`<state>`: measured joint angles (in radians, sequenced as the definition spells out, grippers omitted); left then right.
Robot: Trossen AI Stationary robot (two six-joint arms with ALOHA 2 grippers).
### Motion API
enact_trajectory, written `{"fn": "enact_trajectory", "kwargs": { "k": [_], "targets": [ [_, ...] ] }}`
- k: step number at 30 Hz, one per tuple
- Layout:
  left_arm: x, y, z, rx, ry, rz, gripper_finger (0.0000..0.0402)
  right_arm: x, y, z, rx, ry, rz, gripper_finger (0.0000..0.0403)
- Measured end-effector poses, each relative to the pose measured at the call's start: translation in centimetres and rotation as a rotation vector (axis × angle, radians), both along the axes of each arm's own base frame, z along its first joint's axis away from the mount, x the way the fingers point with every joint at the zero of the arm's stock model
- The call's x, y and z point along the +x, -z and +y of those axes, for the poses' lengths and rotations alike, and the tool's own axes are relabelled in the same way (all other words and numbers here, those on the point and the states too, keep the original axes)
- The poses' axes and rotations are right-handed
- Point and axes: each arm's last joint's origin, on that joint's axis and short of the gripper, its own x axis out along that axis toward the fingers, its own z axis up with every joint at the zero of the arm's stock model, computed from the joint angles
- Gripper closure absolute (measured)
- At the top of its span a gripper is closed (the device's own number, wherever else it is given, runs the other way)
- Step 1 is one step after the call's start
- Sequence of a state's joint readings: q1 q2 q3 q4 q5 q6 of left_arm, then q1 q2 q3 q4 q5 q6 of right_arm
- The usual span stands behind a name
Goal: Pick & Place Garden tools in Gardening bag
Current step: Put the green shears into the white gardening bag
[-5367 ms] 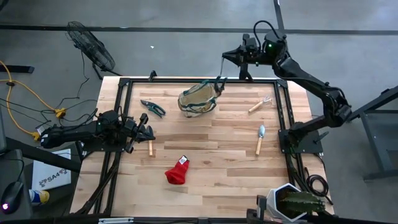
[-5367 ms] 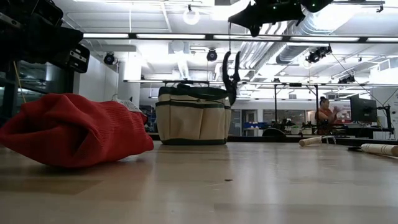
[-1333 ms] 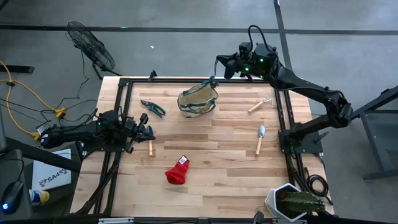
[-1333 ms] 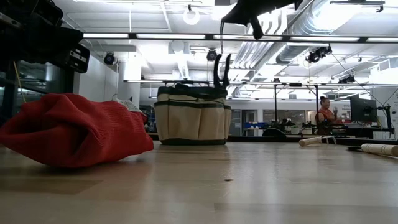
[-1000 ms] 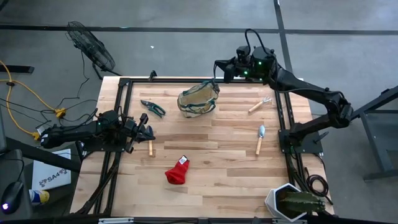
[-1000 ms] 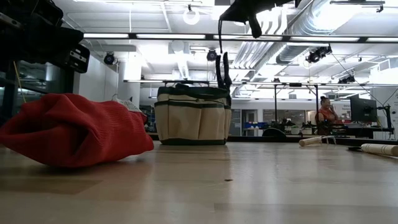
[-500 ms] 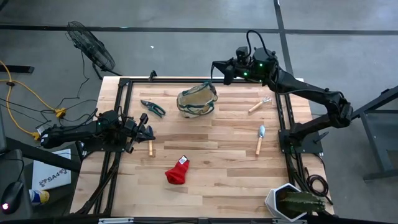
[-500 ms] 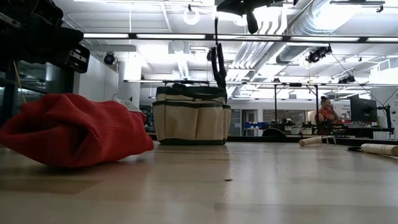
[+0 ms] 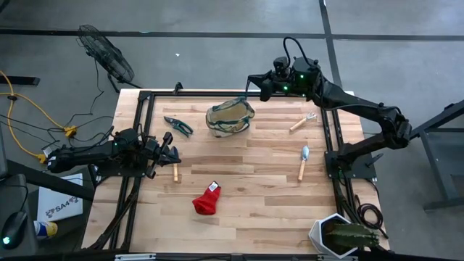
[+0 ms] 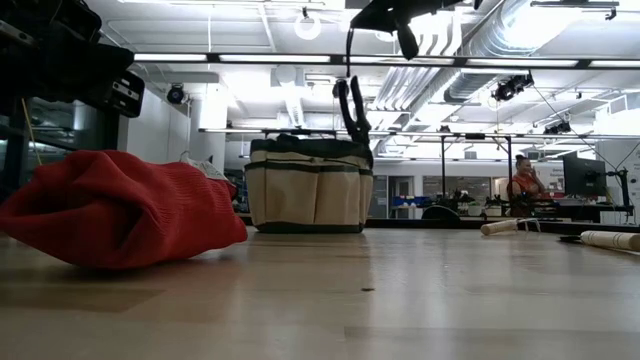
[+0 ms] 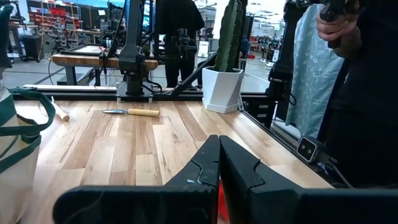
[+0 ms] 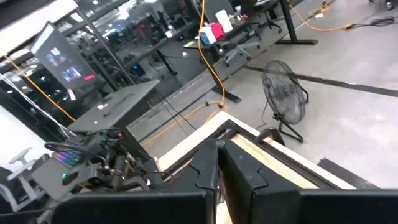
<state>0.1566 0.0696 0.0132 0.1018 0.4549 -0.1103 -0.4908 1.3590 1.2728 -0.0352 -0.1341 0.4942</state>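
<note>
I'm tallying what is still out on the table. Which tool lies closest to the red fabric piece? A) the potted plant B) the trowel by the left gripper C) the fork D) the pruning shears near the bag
B: the trowel by the left gripper lies nearest the red fabric piece.

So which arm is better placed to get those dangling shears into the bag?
The right one. Its claw already holds the shears hanging just above the gardening bag. The left claw waits shut over the table's left side, near a wooden-handled tool.
</note>
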Motion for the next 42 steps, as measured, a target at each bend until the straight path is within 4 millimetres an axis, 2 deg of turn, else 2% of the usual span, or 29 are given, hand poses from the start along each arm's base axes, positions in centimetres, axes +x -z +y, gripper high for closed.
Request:
{"fn": "enact_trajectory", "kwargs": {
  "k": [15,23,42],
  "targets": [
    [0.0,0.0,0.0,0.0,-0.001,0.0,0.0402,-0.2,-0.8,-0.2,-0.032,0.073,-0.061,0.0398],
    [0.0,0.0,0.0,0.0,-0.001,0.0,0.0402,-2.1,-1.8,-0.6,-0.066,0.149,-0.057,0.0399],
    [0.0,0.0,0.0,0.0,-0.004,0.0,0.0402,-2.4,-1.2,-0.5,-0.059,0.142,0.023,0.0399]
  ]
}}
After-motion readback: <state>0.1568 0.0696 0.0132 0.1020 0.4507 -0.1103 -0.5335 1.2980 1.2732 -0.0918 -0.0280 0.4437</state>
